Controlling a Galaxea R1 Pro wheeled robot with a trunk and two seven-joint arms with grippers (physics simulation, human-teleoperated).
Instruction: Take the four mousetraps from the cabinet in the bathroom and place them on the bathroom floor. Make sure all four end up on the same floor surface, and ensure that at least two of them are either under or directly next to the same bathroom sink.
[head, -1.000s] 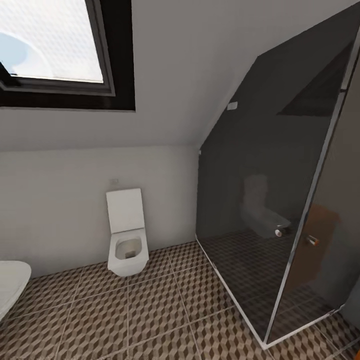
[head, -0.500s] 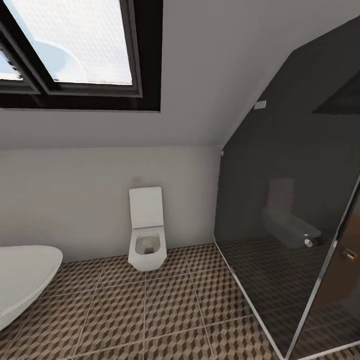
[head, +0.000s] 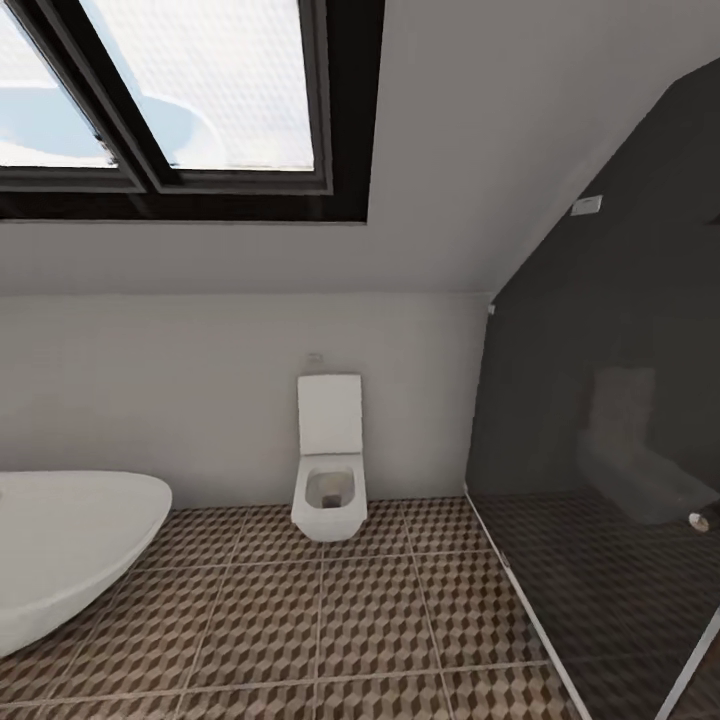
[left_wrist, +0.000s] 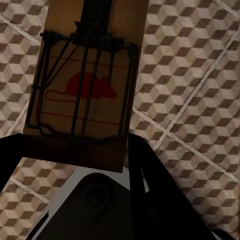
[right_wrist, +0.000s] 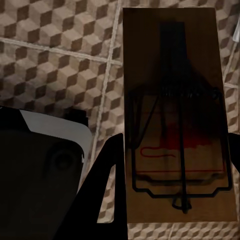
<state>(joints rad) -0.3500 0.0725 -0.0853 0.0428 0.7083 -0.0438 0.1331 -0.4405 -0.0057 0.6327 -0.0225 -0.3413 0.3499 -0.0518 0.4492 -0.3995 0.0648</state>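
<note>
We carry two mousetraps: left fingers (left_wrist: 75, 150) pinching one mousetrap (left_wrist: 82, 85), right fingers (right_wrist: 170, 150) pinching another mousetrap (right_wrist: 175, 125), above cube-patterned bathroom floor (head: 330, 620); toilet (head: 328, 470) ahead.

Toilet (head: 328, 470) on bathroom floor (head: 330, 620)

My left pincer (left_wrist: 75, 150) grips one mousetrap (left_wrist: 85, 90) by its near short edge: tan board, dark wire frame, red mouse mark, extending straight out ahead of the fingers. My right pincer (right_wrist: 150, 200) grips a second mousetrap (right_wrist: 175, 120) the same way, board shadowed, red mark dim near the held end. Below both pincers, well apart: the bathroom floor (head: 330, 620), brown, beige and white cube-pattern tiles with pale grout.
</note>
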